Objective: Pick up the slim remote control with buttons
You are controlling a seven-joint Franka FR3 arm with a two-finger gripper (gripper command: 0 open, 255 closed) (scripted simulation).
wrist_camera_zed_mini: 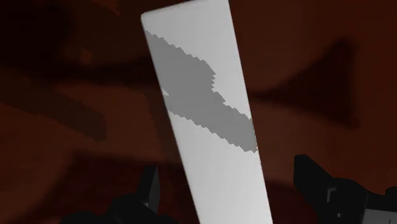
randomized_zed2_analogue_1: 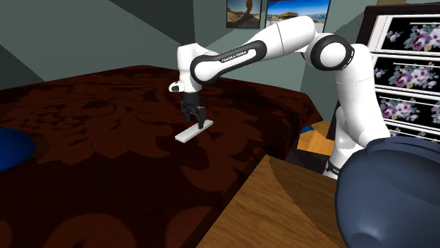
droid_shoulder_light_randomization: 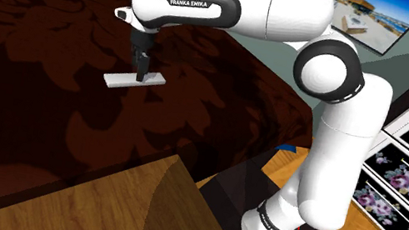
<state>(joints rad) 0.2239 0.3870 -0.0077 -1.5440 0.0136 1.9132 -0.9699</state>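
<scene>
White remote: one slim plain slab [droid_shoulder_light_randomization: 134,79] [randomized_zed2_analogue_1: 195,131] [wrist_camera_zed_mini: 203,108], lying flat on the bedspread, with a grey patch across its face.
Bedspread: one [droid_shoulder_light_randomization: 33,66], dark maroon with a faint floral pattern.
Gripper: one, black [droid_shoulder_light_randomization: 141,70] [randomized_zed2_analogue_1: 200,121] [wrist_camera_zed_mini: 229,170], pointing down over the remote.
Fingers: two [wrist_camera_zed_mini: 151,186], spread apart and gripping nothing.
Remote to gripper: it lies between the fingers with a gap on each side, its length running away from them.
Wall pictures: two [randomized_zed2_analogue_1: 243,13] [randomized_zed2_analogue_1: 300,13].
</scene>
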